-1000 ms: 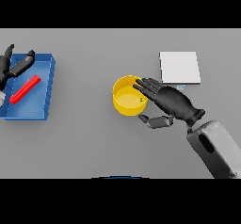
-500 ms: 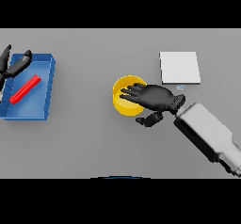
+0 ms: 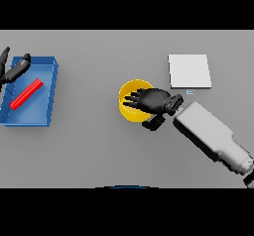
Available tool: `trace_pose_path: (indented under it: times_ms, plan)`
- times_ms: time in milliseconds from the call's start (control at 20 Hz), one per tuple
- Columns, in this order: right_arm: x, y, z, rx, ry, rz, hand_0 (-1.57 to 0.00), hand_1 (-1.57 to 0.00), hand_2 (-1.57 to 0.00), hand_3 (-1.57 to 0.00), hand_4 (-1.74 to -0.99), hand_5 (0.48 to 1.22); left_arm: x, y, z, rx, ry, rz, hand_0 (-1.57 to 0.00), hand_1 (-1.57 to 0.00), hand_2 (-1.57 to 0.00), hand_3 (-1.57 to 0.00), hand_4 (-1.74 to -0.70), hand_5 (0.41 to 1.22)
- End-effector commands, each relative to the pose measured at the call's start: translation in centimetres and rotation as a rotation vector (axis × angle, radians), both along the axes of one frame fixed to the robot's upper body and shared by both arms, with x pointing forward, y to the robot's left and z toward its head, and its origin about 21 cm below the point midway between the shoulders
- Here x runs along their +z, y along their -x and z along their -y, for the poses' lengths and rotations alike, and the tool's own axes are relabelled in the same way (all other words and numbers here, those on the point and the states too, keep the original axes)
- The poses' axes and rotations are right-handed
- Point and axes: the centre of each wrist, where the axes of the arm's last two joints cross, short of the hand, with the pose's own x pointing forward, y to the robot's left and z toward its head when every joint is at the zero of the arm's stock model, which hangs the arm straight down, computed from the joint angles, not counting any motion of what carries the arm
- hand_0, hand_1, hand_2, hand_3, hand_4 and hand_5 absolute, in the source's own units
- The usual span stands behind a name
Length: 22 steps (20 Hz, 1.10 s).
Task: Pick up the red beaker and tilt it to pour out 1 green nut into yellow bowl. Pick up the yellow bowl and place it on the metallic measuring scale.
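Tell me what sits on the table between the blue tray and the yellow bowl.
Nothing: in the head view, only bare grey table lies between the blue tray and the yellow bowl.

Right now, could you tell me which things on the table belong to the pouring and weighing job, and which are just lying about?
Job:
yellow bowl, under the right robot hand
red beaker, lying in the tray
metallic measuring scale

Lying about:
blue tray
left robot hand, at the tray's far corner

I count: 1 yellow bowl (image 3: 130,101) | 1 red beaker (image 3: 27,93) | 1 blue tray (image 3: 48,93) | 1 metallic measuring scale (image 3: 189,71) | 2 hands: left hand (image 3: 14,70), right hand (image 3: 154,101)
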Motion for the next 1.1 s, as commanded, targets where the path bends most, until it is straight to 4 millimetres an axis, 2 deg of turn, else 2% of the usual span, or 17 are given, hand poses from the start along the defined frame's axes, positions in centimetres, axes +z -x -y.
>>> trace_pose_path:
  times_ms: [0,100,200,250,300,350,450,500,600,700,800,1050]
  plan:
    - [-0.4,-0.1,0.0,-0.009,0.011,-0.006,0.00,0.00,0.00,0.00,-1.290,0.746,0.0,0.1,0.0,-0.003,0.001,-0.004,0.00,0.00,0.00,0.00,-0.72,0.688]
    - [-0.3,-0.2,0.0,-0.019,-0.003,-0.020,0.00,0.00,0.00,0.00,-1.305,0.763,-0.1,0.4,-0.1,-0.006,0.017,0.004,0.00,0.00,0.00,0.00,-0.72,0.686]
    - [-0.8,0.0,-0.2,-0.045,0.005,-0.043,0.00,-0.02,-0.02,-0.04,-1.336,0.810,0.2,0.1,0.3,-0.003,0.009,0.009,0.00,0.00,0.00,0.00,-0.71,0.686]
    - [-0.6,-0.2,-0.4,-0.054,0.010,-0.041,-0.11,-0.10,-0.09,-0.10,-1.360,0.842,0.1,0.3,0.3,-0.006,0.007,0.009,0.00,0.00,0.00,0.00,-0.71,0.689]
    - [-0.9,-0.2,-0.3,-0.043,0.010,-0.048,-0.29,-0.24,-0.18,-0.17,-1.387,0.873,-0.1,0.1,0.4,0.003,0.010,0.005,0.00,0.00,0.00,0.00,-0.71,0.691]
    - [-0.8,-0.2,-0.5,-0.030,0.013,-0.042,-0.54,-0.47,-0.31,-0.26,-1.420,0.943,0.2,0.2,0.0,0.002,0.017,0.010,0.00,0.00,0.00,0.00,-0.72,0.692]
    - [-0.7,-0.3,-0.1,-0.012,0.007,-0.047,-0.91,-0.87,-0.69,-0.46,-1.512,1.043,0.2,0.5,0.2,-0.004,0.013,0.010,0.00,0.00,0.00,0.00,-0.72,0.692]
    - [-0.9,-0.3,-0.2,-0.015,0.004,-0.045,-1.05,-1.01,-0.87,-0.57,-1.552,1.079,0.3,0.5,0.2,-0.007,0.004,0.014,0.00,0.00,0.00,0.00,-0.72,0.693]
    - [-0.6,-0.2,0.3,-0.007,-0.008,-0.049,-1.23,-1.21,-1.12,-0.83,-1.614,1.130,0.4,0.3,-0.3,0.007,0.003,0.012,0.00,0.00,0.00,0.00,-0.72,0.696]
    - [-0.3,-0.3,0.0,-0.001,0.006,-0.030,-1.36,-1.34,-1.19,-1.04,-1.660,1.163,0.5,0.4,-0.2,-0.005,0.008,0.012,0.00,0.00,0.00,0.00,-0.73,0.698]
    - [-0.5,-0.1,0.2,0.002,-0.005,-0.023,-1.43,-1.42,-1.24,-1.18,-1.689,1.184,0.2,0.5,-0.1,-0.010,0.002,0.008,0.00,0.00,0.00,0.00,-0.72,0.695]
    - [-0.2,-0.4,0.6,-0.019,-0.044,-0.026,-1.53,-1.52,-1.32,-1.31,-1.724,1.209,0.6,0.4,-0.5,-0.004,0.001,-0.007,0.00,0.00,0.00,0.00,-0.72,0.694]
